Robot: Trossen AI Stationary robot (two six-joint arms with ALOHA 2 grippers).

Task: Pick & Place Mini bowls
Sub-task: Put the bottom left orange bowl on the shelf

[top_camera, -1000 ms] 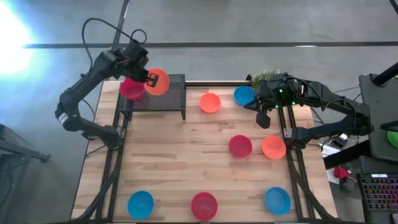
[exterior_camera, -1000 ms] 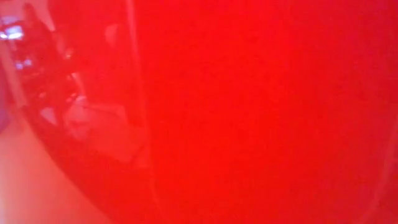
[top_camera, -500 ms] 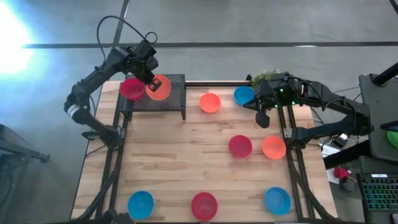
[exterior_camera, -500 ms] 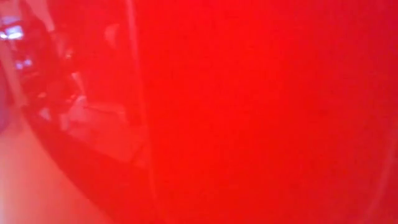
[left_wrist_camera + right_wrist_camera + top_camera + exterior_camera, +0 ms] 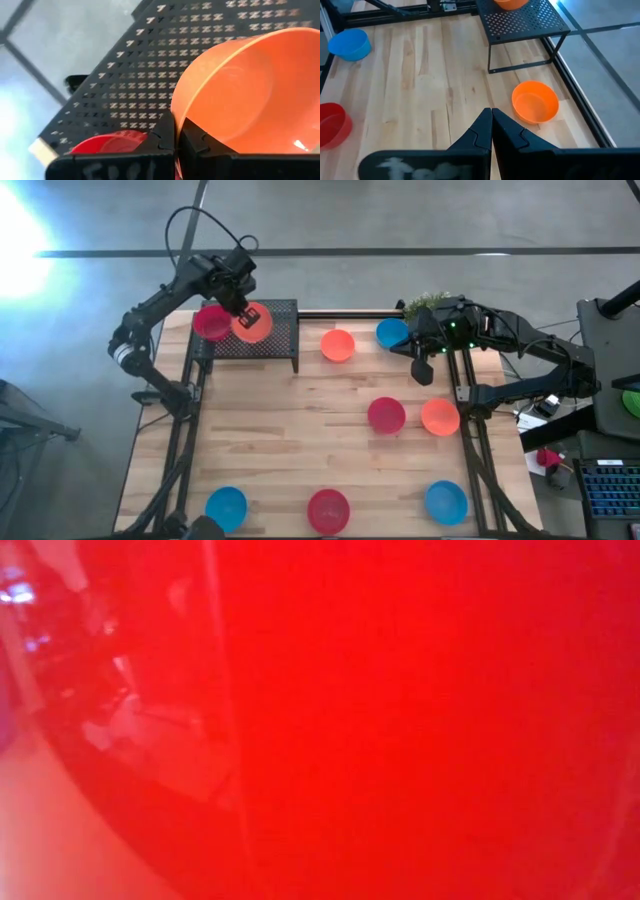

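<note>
I am holding the left hand [image 5: 243, 312] over the black perforated rack [image 5: 270, 340] at the counter's [image 5: 300, 440] far left corner, its fingers pinching the rim of an orange mini bowl [image 5: 254, 323] that is sitting on the rack beside a red mini bowl [image 5: 211, 323]. I am keeping the right hand [image 5: 421, 370] waiting at the far right edge, fingers pressed together, near a blue mini bowl [image 5: 391, 333]. Other bowls are lying scattered across the wood, and the low view is showing only red.
</note>
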